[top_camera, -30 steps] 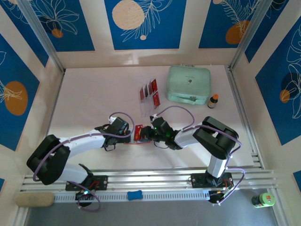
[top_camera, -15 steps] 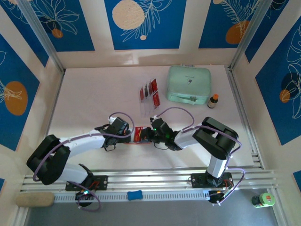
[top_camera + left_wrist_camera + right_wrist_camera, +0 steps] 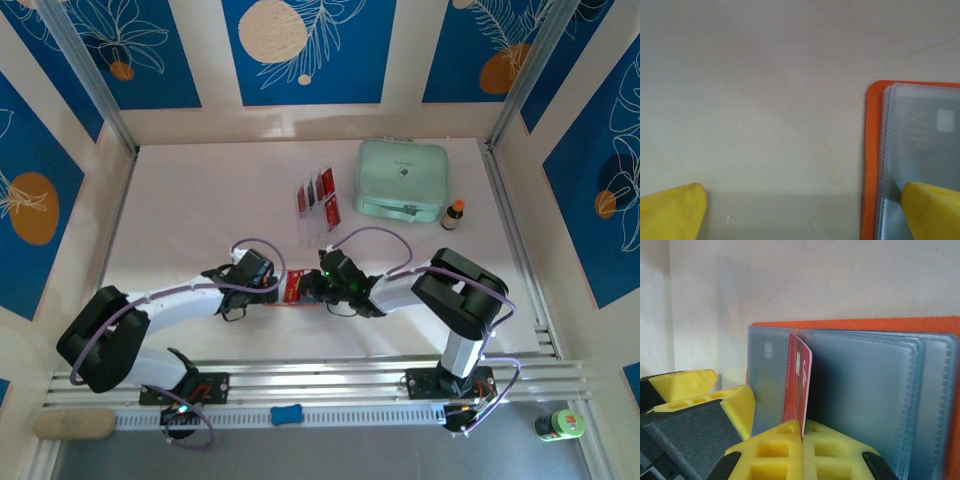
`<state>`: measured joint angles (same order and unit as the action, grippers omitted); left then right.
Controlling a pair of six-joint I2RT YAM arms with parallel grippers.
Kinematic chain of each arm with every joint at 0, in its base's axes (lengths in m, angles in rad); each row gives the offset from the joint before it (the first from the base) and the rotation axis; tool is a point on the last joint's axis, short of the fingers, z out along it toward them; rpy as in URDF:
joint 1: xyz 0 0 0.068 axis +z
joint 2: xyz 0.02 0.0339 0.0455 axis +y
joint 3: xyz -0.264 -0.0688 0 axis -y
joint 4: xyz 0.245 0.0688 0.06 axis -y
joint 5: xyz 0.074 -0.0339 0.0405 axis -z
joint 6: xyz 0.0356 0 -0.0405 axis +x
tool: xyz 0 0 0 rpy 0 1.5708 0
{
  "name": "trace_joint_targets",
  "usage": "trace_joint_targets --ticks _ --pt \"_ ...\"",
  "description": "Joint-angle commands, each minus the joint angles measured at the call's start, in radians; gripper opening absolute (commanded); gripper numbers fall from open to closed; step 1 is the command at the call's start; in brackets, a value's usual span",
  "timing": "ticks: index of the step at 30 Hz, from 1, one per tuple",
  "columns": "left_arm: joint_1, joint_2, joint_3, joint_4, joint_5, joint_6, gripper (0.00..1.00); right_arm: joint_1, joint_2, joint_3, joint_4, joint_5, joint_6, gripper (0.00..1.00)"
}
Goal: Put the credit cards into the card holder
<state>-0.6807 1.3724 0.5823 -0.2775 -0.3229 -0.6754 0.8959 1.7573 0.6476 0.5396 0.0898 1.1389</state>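
Right jaws: pressed together on the near edge of a red card [image 3: 799,380]. The card is held on edge and projects straight out from between the fingertips. Its far end lies among the clear plastic sleeves [image 3: 860,390] of the opened card holder [image 3: 865,322], directly ahead of the jaws.

Left jaws: spread wide, with nothing clamped. One fingertip appears to rest on the corner of a sleeve, and the other is over bare tabletop [image 3: 765,100]. The orange cover is seen just inside the resting fingertip.

More cards [image 3: 318,195] are seen from above, well beyond both pairs of jaws.

Handling, as judged:
- **Card:** it is taken to be light, thin, stiff and smooth. It is best gripped at the trailing short edge, so that most of its length is left free to slide into a pocket.
- **Sleeves:** they are expected to be soft and slick, and likely to buckle if pushed off-line.
- **Holder:** being light, it may skid on the tabletop unless it is pinned. It is best pinned at a sleeve corner, clear of the pocket mouth.
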Motion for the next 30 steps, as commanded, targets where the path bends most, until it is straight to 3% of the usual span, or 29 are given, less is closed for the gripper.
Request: trace_joint_targets --ticks 1,13,14,17,19,25,30 --pt "0.009 0.020 -0.019 -0.014 0.006 -0.001 1.00 0.009 0.019 0.007 -0.144 -0.012 0.012 0.00" --pt "0.008 0.017 -0.018 -0.013 0.007 -0.001 1.00 0.003 0.069 0.061 -0.210 -0.078 0.014 0.00" --pt "0.009 0.015 -0.016 -0.014 0.008 -0.001 1.00 0.001 0.072 0.068 -0.222 -0.087 0.007 0.05" --pt "0.009 0.001 -0.006 -0.026 0.012 -0.002 1.00 -0.018 0.070 0.109 -0.285 -0.133 -0.045 0.31" --pt "0.010 -0.018 0.006 -0.040 0.010 -0.003 1.00 -0.035 0.059 0.154 -0.373 -0.168 -0.106 0.40" --pt "0.021 -0.061 0.046 -0.102 -0.016 0.000 1.00 -0.053 0.004 0.270 -0.627 -0.152 -0.253 0.43" --pt "0.035 -0.067 0.045 -0.112 -0.018 -0.006 1.00 -0.052 -0.012 0.316 -0.716 -0.116 -0.297 0.39"
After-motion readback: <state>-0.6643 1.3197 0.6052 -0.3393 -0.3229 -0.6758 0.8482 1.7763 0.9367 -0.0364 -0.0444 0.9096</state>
